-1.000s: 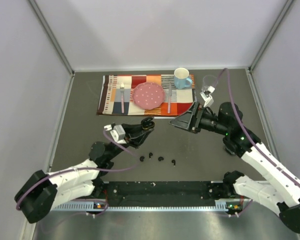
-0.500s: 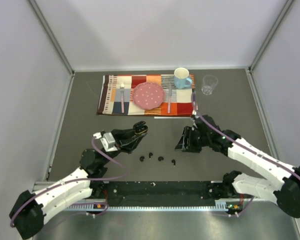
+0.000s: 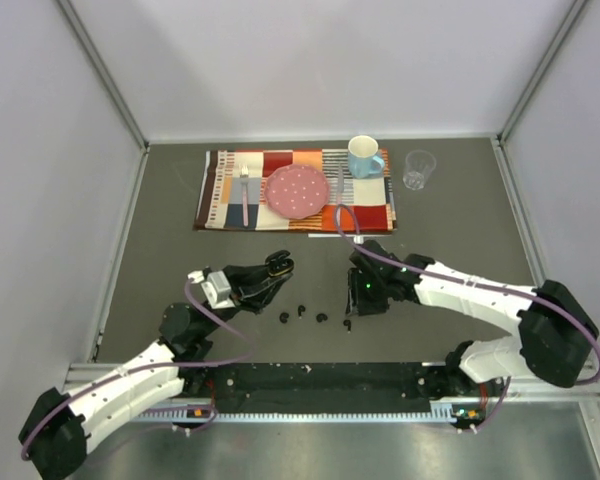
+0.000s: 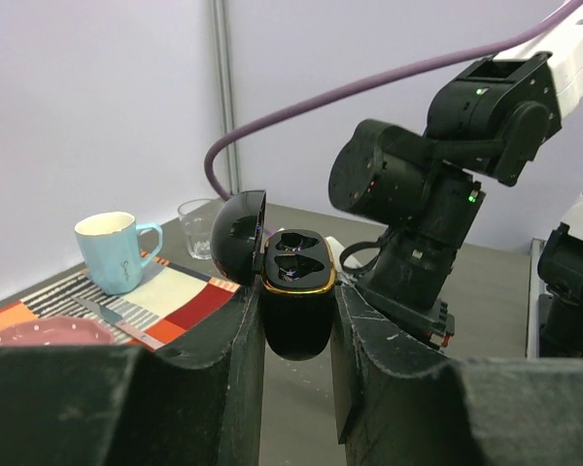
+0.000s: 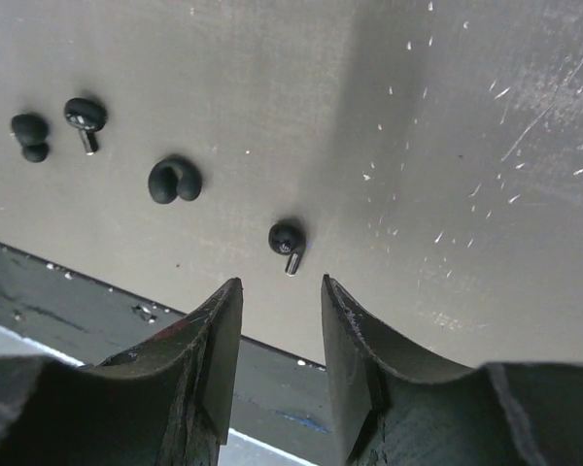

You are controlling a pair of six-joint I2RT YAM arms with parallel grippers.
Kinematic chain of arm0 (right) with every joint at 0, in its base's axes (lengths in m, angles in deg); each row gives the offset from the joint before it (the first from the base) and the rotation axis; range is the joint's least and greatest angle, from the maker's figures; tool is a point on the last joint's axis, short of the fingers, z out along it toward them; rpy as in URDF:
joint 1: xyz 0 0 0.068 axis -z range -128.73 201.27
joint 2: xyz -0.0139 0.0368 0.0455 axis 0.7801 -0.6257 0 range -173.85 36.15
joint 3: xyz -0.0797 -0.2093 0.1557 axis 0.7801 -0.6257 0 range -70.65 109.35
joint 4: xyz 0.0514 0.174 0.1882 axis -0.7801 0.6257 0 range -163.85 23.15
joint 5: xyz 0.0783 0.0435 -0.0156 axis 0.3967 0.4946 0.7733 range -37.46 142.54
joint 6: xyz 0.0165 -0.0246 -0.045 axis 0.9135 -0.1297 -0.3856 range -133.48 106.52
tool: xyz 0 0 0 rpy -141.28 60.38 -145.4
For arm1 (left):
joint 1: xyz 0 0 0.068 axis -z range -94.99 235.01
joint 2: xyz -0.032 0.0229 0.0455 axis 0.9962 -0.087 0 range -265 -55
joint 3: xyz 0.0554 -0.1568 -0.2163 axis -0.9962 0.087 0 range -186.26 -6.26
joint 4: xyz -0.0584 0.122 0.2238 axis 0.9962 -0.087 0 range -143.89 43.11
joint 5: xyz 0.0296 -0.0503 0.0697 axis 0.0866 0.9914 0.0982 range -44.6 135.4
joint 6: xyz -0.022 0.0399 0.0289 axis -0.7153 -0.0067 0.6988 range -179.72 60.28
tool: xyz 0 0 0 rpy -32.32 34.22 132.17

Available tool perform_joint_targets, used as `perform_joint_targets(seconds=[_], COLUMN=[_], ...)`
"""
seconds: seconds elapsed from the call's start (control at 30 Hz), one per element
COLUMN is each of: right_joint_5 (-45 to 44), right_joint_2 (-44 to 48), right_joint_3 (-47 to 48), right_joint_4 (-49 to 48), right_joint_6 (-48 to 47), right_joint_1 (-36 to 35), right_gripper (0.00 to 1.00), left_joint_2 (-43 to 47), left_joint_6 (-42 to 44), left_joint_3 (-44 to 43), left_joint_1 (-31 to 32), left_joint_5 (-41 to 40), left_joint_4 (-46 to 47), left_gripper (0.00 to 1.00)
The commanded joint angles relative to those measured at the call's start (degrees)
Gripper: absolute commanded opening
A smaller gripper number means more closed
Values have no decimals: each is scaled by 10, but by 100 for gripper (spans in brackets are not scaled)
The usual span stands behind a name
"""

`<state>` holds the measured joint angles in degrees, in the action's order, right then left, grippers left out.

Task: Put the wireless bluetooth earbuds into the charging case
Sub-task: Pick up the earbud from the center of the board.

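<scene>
Earbuds: tiny, likely light, slick; pinch across bud. Left claw clamps open charging case; right claw part-open, empty.

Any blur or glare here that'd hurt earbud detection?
Top external: even light, soft shadows, earbuds tiny but crisp. Left wrist: charging case sharp, sheen on its open lid; left pincer dark and soft up close. Right wrist: earbuds in focus, bright scratch specks on the table; right pincer slightly blurred.
</scene>
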<state>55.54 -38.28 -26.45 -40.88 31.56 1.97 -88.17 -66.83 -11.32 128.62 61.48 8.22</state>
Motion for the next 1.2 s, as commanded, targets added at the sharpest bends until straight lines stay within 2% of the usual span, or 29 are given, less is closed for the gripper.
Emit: perform_joint_targets(seconds=[0.0, 0.53, 1.17], right_joint_5=[-28, -50, -64], right_joint_2=[-30, -121, -148], right_joint_3=[40, 67, 63], right_joint_4=[-1, -2, -3], right_joint_6=[-2, 1, 11], right_joint_1=[-19, -50, -61], right_gripper=[38, 37, 32], left_joint_2=[20, 35, 37], left_joint_6=[1, -4, -7], left_joint_3=[8, 10, 10], left_joint_1=[1, 1, 2], left_joint_5=[-6, -12, -21], left_joint_4=[7, -12, -15], left_gripper=[0, 0, 0])
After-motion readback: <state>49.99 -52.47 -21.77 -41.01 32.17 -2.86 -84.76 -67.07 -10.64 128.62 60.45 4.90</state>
